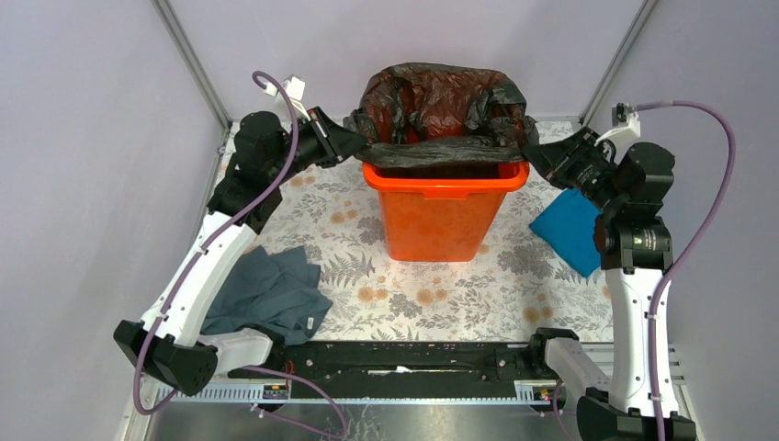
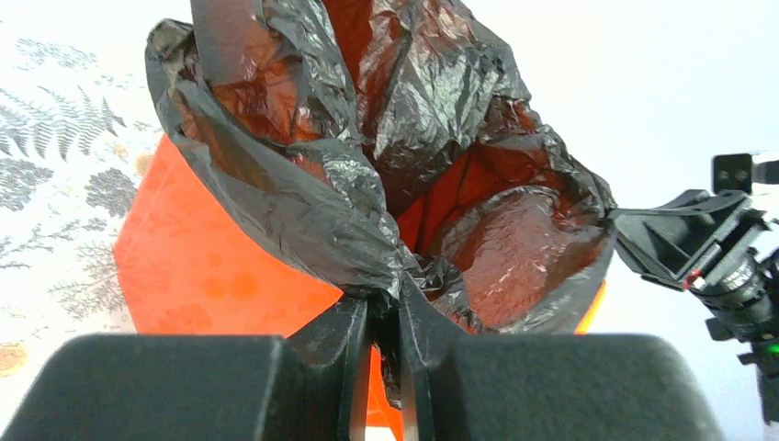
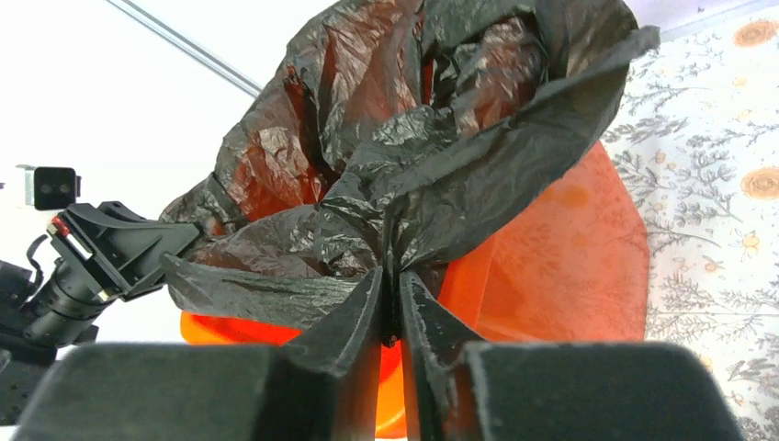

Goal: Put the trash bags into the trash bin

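Observation:
The orange trash bin (image 1: pixel 436 211) stands upright at the table's middle back. A black trash bag (image 1: pixel 441 106) hangs open above its rim, stretched between both grippers, its lower part inside the bin. My left gripper (image 1: pixel 360 144) is shut on the bag's left edge at the bin's left rim; the film (image 2: pixel 303 193) bunches between its fingers (image 2: pixel 344 335), with the bin (image 2: pixel 202 266) below. My right gripper (image 1: pixel 531 152) is shut on the bag's right edge at the right rim; the bag (image 3: pixel 413 156) bunches above its fingers (image 3: pixel 363 317), the bin (image 3: pixel 570 266) behind.
A grey-blue cloth (image 1: pixel 271 289) lies at the front left by the left arm. A bright blue cloth (image 1: pixel 570 230) lies right of the bin, beside the right arm. The floral table cover (image 1: pixel 432 294) spreads in front. Frame posts stand at the back corners.

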